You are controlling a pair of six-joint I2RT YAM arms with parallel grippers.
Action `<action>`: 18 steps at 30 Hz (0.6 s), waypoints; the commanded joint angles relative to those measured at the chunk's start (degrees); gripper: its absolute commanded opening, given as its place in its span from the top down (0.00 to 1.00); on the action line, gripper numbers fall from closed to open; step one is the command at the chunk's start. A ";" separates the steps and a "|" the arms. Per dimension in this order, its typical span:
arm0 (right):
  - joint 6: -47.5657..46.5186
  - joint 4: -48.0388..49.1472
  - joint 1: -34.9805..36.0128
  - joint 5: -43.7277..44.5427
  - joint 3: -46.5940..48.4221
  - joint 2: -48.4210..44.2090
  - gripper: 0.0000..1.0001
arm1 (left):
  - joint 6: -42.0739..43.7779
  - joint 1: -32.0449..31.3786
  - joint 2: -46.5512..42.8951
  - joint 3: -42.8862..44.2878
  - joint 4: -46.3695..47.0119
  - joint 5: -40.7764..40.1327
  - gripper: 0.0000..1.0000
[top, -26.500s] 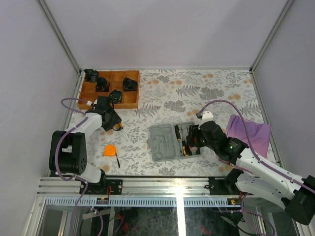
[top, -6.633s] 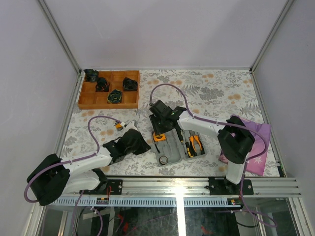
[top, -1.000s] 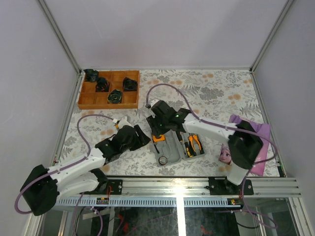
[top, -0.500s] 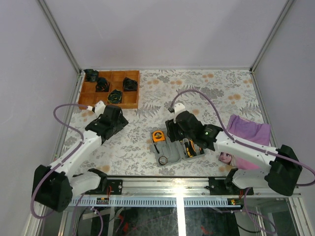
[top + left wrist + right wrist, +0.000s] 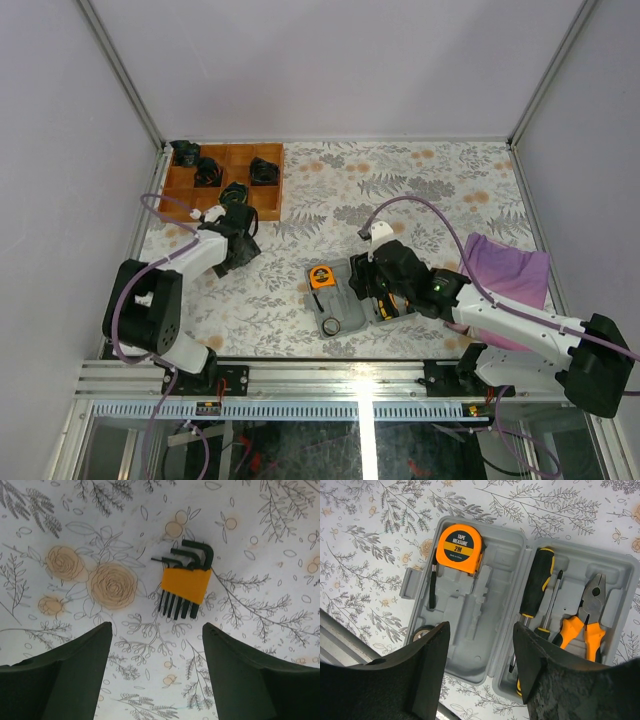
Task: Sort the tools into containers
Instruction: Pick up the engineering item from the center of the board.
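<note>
The grey hinged case (image 5: 475, 610) lies open on the floral table. In it sit the round orange tape measure (image 5: 460, 541), a black-handled screwdriver (image 5: 537, 582), a slim screwdriver (image 5: 552, 600) and orange-handled pliers (image 5: 582, 622). My right gripper (image 5: 480, 630) hovers open above the case (image 5: 345, 302), nothing between its fingers. In the top view it (image 5: 368, 280) is at the case's right half, and the tape measure (image 5: 320, 277) shows at the upper left. My left gripper (image 5: 157, 630) is open above the table, just short of a set of black hex keys in an orange holder (image 5: 185, 582).
A wooden compartment tray (image 5: 265, 212) with black items stands at the back left, close to my left gripper (image 5: 238, 235). A purple cloth (image 5: 505, 270) lies at the right. A dark ring-shaped roll (image 5: 331, 326) sits in the case's near left corner.
The left arm has swung away from the case to the back left, near the wooden tray. The right arm has drawn back to the right off the tape measure. Both grippers have opened wider.
</note>
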 commanded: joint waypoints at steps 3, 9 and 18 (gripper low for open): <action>0.64 3.49 0.22 -0.29 -1.10 -1.54 0.40 | 4.45 2.13 3.41 2.91 7.12 0.39 0.28; 1.02 4.00 0.28 -1.28 -1.64 -1.14 0.40 | 5.29 3.47 7.24 5.28 7.28 0.09 0.32; 1.55 3.88 0.20 -1.56 -1.58 -0.66 0.40 | 5.83 3.69 12.11 7.24 6.80 0.90 0.41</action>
